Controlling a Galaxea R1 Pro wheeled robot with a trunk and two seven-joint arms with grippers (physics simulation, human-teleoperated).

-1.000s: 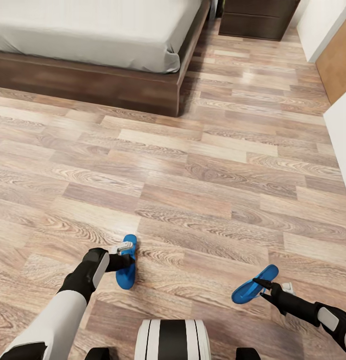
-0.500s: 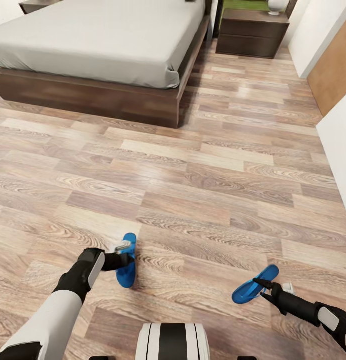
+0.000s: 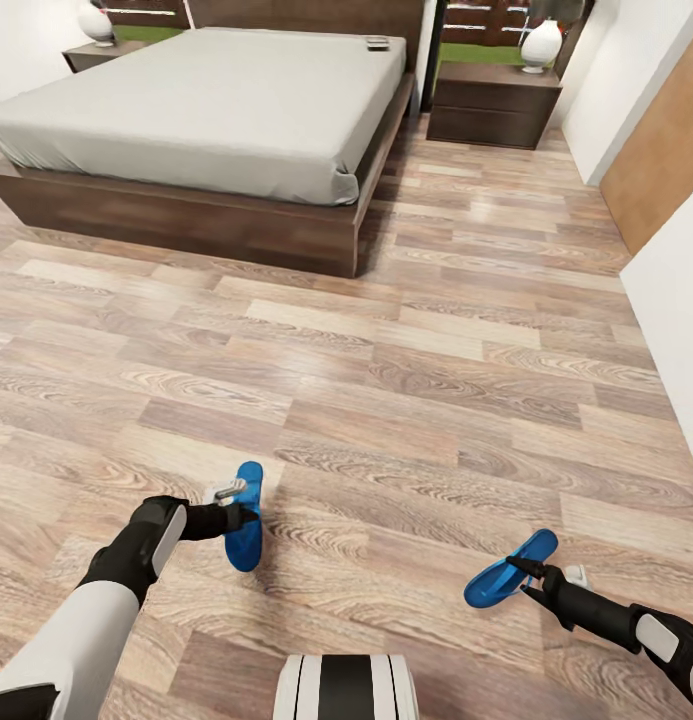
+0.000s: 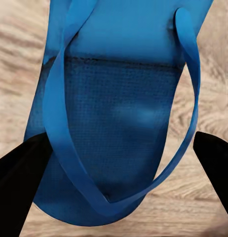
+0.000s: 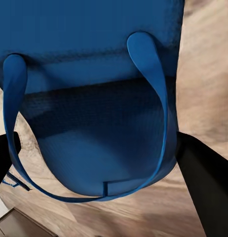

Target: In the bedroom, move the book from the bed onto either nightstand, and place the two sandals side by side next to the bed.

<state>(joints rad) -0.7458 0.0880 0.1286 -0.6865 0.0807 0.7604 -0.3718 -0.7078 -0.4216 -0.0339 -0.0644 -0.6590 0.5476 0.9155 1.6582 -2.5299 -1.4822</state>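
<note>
2 bright blue, thin-strapped sandals are gripped, the left sandal (image 3: 245, 516) by the left gripper (image 3: 236, 508), the right sandal (image 3: 508, 569) by the right gripper (image 3: 526, 577), jaws clamped.

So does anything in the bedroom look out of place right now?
Nothing is spilled or damaged. The odd bits: a blue sandal in the left end effector and another in the right end effector, well short of the bed, and a small object lying near its headboard.
</note>
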